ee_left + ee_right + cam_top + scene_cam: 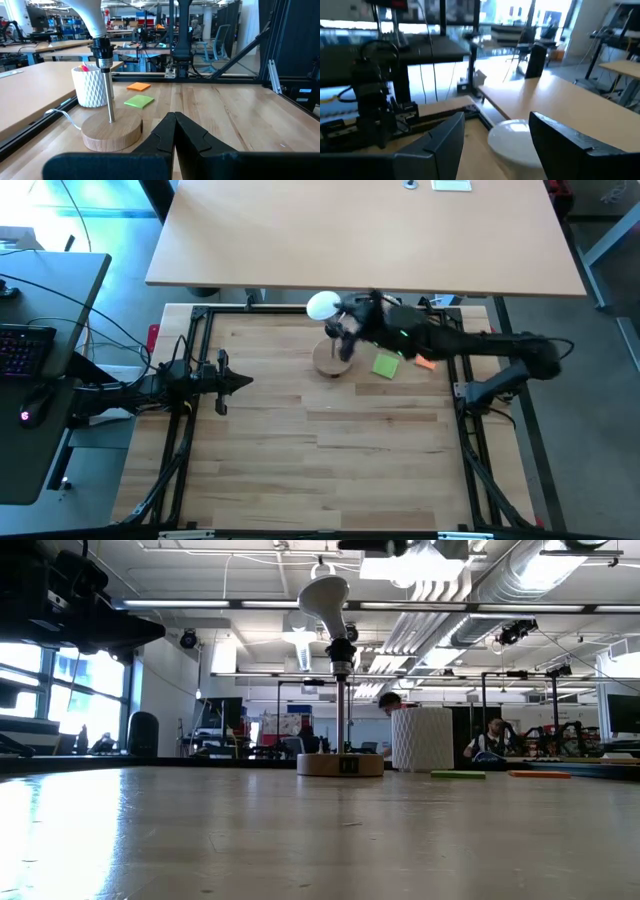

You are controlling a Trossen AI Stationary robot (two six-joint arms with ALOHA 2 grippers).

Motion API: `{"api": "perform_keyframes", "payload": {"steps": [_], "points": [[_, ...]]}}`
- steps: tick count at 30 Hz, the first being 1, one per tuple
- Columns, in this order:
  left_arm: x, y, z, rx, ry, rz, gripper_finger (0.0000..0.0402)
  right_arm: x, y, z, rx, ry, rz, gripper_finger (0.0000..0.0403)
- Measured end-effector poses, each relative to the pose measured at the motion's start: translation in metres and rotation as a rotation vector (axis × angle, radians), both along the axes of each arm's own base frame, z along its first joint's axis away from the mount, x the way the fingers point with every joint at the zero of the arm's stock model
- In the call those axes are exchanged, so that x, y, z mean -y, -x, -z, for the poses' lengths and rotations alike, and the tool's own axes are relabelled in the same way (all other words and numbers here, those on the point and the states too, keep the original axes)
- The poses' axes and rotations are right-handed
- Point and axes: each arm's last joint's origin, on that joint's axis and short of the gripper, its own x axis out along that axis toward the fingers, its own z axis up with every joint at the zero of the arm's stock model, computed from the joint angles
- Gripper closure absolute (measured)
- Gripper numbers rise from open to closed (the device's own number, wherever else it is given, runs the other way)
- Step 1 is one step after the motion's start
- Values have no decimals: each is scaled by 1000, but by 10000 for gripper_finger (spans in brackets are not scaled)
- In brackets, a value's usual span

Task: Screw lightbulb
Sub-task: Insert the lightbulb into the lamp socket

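Bare desk (300, 840) up front, then socket stand w/ lightbulb (325, 595) seated on top — risk now is the let-go.

Right pincer (495, 137) sits over the lightbulb (512, 140), fingers spread either side of the globe w/ gaps showing, so prob not gripping; bulb is in the black socket (102, 47) on a thin post above the round wooden base (111, 131), far side of desk near the ribbed white cup (91, 85). If threads aren't fully caught, bulb could sit crooked or drop when the arm pulls off. Stand is tall, narrow: a finger snagging the globe on the way up could tip it toward cup or the green pad (387, 364) & orange pad (425, 362). Left pincer (175, 131) closed, parked at left edge, well apart.
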Motion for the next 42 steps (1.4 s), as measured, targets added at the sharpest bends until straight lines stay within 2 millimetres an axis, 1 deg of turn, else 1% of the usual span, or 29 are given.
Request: {"api": "perform_keyframes", "payload": {"steps": [3, 5, 8, 10, 12, 16, 18, 24, 34, 38, 42], "points": [[0, 0, 0, 0, 0, 0, 401, 18, -24, -21, -101, -17, 19, 183], [0, 0, 0, 0, 0, 0, 401, 31, -36, -30, -189, -20, 45, 183], [0, 0, 0, 1, 0, 0, 401, 46, -47, -43, -273, -49, 83, 183], [0, 0, 0, 0, 0, 0, 401, 56, -49, -50, -303, -86, 113, 183], [0, 0, 0, 0, 0, 0, 401, 63, -48, -53, -344, -126, 131, 183], [0, 0, 0, 0, 0, 0, 401, 72, -52, -44, -423, -187, 118, 183], [0, 0, 0, 0, 0, 0, 401, 73, -53, -40, -438, -204, 100, 183], [0, 0, 0, 0, 0, 0, 401, 70, -50, -34, -477, -246, 121, 183], [0, 0, 0, 1, 0, 0, 401, 61, -43, -36, -512, -247, 154, 183], [0, 0, 0, 0, 0, 0, 401, 57, -37, -40, -521, -245, 153, 183], [0, 0, 0, 0, 0, 0, 401, 51, -28, -44, -539, -247, 197, 183]]}}
